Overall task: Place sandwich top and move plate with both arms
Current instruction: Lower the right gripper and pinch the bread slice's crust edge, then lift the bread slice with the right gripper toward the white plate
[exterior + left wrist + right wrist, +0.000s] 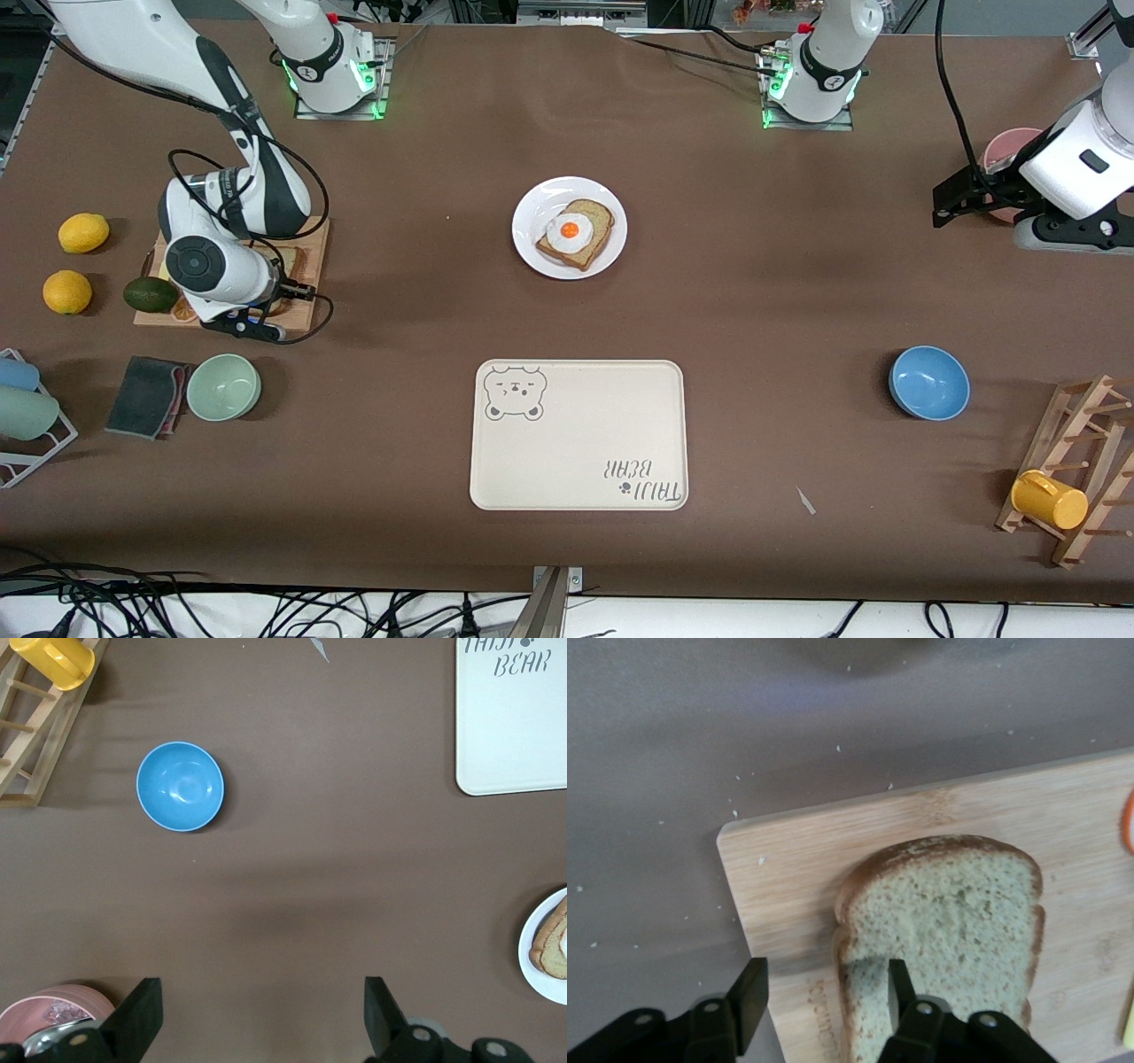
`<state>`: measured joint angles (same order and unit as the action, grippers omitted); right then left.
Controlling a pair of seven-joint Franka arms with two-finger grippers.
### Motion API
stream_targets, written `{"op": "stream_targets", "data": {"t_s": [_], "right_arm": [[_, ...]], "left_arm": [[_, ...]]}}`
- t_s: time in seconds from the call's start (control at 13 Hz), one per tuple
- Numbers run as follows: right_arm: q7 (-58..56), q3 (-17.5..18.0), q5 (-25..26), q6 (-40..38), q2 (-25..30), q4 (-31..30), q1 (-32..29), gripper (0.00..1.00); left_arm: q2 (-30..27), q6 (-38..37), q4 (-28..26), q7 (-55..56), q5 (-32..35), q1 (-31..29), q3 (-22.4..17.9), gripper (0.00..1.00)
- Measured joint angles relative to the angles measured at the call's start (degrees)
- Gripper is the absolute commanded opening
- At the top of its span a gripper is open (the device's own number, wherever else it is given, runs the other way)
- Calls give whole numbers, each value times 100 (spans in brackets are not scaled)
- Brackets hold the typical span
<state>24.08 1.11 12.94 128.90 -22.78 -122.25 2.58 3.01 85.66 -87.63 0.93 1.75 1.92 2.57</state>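
While the left gripper (257, 1028) waits spread over bare table | right gripper (824, 1005) fingers straddle bread slice (943, 939) edge on cutting board (788, 868), not yet pinching | plate (532, 244) mid-table

Bright, even overhead light, soft shadows, sharp focus, no glare.

A white plate (532, 248) carries brown-crusted bread with a white, orange-yolked egg (570, 231). The cream tray (576, 461) has a grey bear print. The bread (948, 930) on the tan board (797, 877) is pale, speckled, dark-crusted. The table (753, 292) is brown.
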Motion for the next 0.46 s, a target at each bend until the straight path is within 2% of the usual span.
{"op": "stream_targets", "data": {"t_s": [0.31, 0.46], "right_arm": [[1, -6, 13, 16, -31, 0, 0, 46], [3, -18, 26, 15, -31, 0, 0, 46]], "left_arm": [[0, -4, 0, 0, 0, 0, 0, 100], [0, -6, 0, 0, 0, 0, 1, 100]]}}
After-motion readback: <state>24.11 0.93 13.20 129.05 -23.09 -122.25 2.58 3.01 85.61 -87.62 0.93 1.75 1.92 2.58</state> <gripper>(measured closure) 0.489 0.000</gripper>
